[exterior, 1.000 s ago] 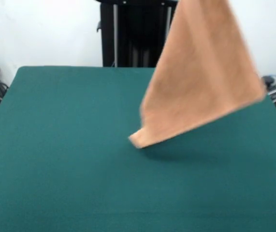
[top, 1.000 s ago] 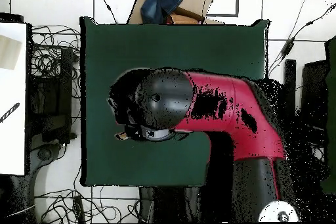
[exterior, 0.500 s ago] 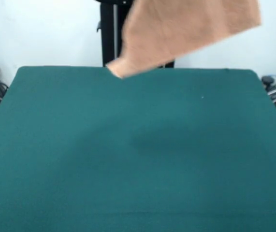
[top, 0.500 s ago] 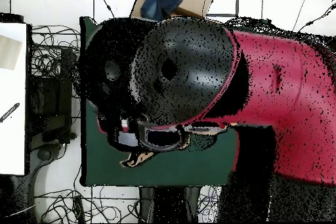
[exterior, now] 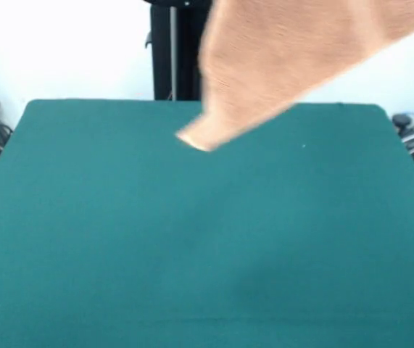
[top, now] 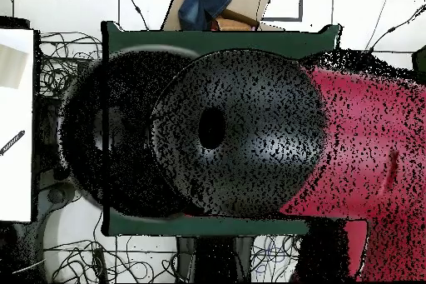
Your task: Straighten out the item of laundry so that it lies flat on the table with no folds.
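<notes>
Item: peach-orange towel (exterior: 294,58). Location: hanging in the air above the far half of the bench (exterior: 119,239), entering the front view from the top edge. Its lowest corner points down and to the picture's left, over the far middle of the green top, clear of the surface with no part resting on it. The cloth spreads wider toward the upper right, where it runs out of the picture. It appears as 1 broad sheet, blurred at the edges; the woven band cannot be made out.

Item: bench. Dark green felt-like top, bare across the near and middle areas in the front view.

Item: arm (top: 366,156). In the overhead view its red casing and a large round black joint cover most of the green top, leaving only strips along the edges visible. The towel is hidden beneath it in that view.

Item: claw. Not seen in either view; its state cannot be told.

Surroundings: cardboard box with blue cloth (top: 218,4) beyond the bench edge; tangled cables (top: 66,64) on the floor beside it.
</notes>
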Available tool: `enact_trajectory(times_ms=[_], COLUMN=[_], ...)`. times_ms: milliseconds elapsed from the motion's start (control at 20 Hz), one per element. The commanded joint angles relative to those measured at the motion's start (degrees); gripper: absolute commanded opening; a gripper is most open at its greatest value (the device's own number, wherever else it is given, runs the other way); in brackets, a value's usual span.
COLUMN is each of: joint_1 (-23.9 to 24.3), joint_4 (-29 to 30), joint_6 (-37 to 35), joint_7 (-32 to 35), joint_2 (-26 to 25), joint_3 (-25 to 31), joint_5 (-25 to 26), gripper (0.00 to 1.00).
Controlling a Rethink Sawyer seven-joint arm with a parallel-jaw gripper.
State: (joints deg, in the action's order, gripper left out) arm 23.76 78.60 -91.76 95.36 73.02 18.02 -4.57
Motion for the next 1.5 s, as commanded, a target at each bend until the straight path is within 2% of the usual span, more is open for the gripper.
enact_trajectory(times_ms=[50, 250, 400, 600, 750, 1500], joint_1=[-2.0, -1.2, -0.8, 0.0, 0.7, 5.9], joint_4=[14.1, 19.0, 17.2, 22.5, 24.1, 27.6], joint_6=[11.1, 18.0, 15.7, 24.3, 27.4, 28.1], joint_7=[9.4, 5.3, 5.2, 2.2, 0.5, -6.0], joint_2=[-0.4, -0.9, -1.8, -2.8, -3.4, -2.5], joint_3=[-4.9, -5.7, -5.0, -5.3, -5.2, -3.4], joint_5=[-1.4, -3.4, -0.7, -1.3, -1.1, -2.0], gripper=[0.00, 0.00, 0.00, 0.00, 0.00, 0.00])
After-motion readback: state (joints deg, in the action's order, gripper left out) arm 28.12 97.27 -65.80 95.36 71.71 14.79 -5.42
